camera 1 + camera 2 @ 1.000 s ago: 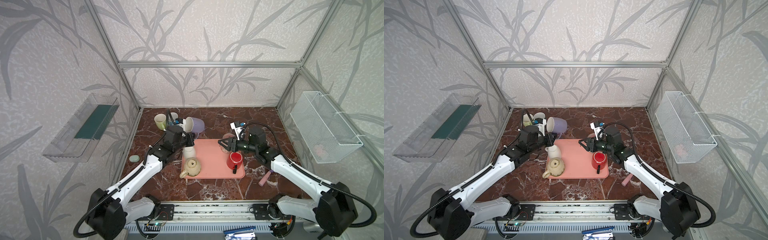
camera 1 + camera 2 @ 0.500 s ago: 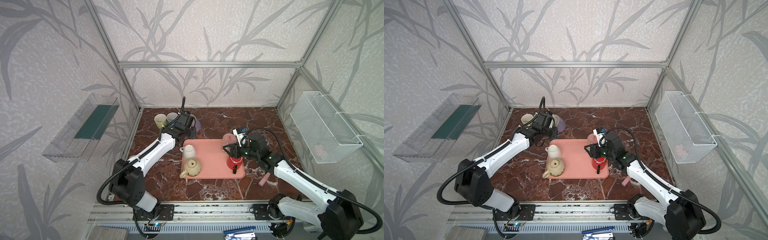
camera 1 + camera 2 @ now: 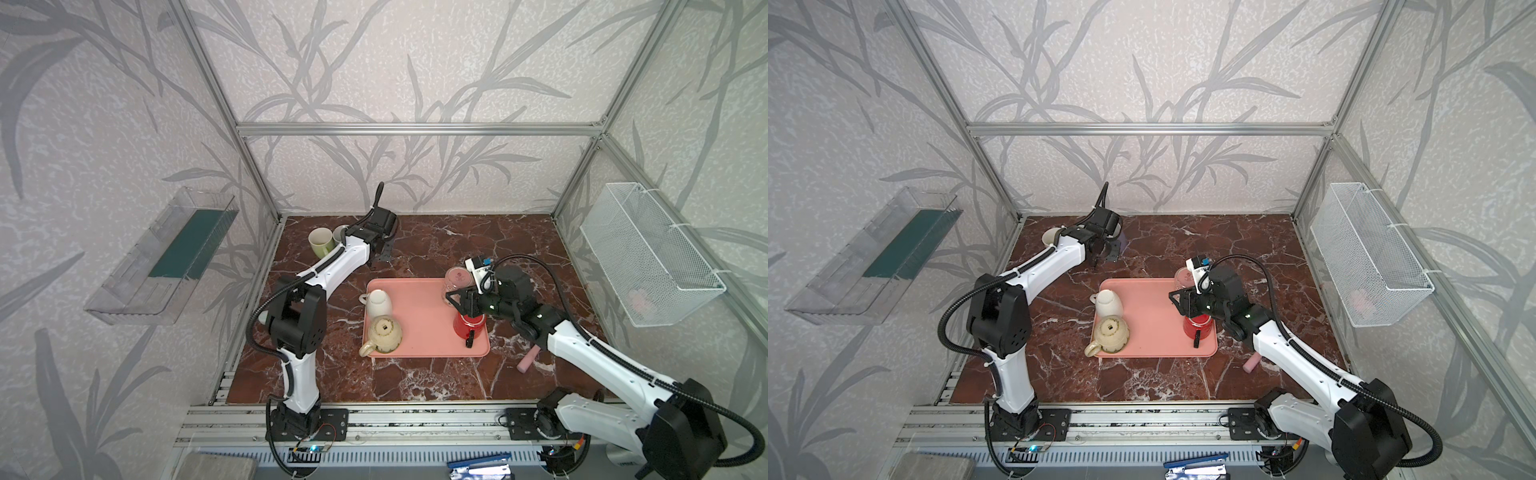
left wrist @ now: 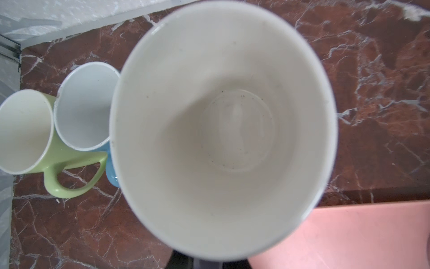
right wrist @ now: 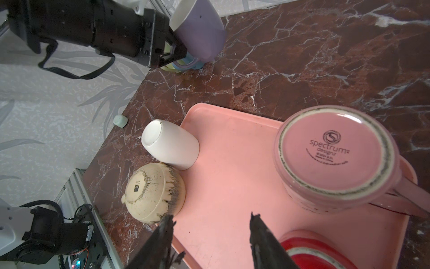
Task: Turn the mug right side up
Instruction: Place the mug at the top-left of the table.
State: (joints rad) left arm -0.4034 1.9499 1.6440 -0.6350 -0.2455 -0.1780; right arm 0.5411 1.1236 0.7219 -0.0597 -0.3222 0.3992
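1. Table (image 3: pixel 436 249): the landing spot is the bare marble at the back-left corner, clear of the pink tray (image 3: pixel 419 316).
2. Purple mug (image 5: pixel 200 35): it is held tilted with its mouth upward, low over that corner, just beside the blue mug (image 4: pixel 83 107) and green mug (image 4: pixel 28 130). Level it fully before lowering. I cannot tell whether its base touches the marble.
3. Neighbours: in the left wrist view its rim overlaps the blue mug's, so nudge it toward open marble to avoid a knock.
4. Left gripper (image 5: pixel 175 51): clamped on the purple mug's handle. Release only once the base sits flat.
5. Right gripper (image 5: pixel 211 215): jaws apart and empty above the tray. Leave it parked.
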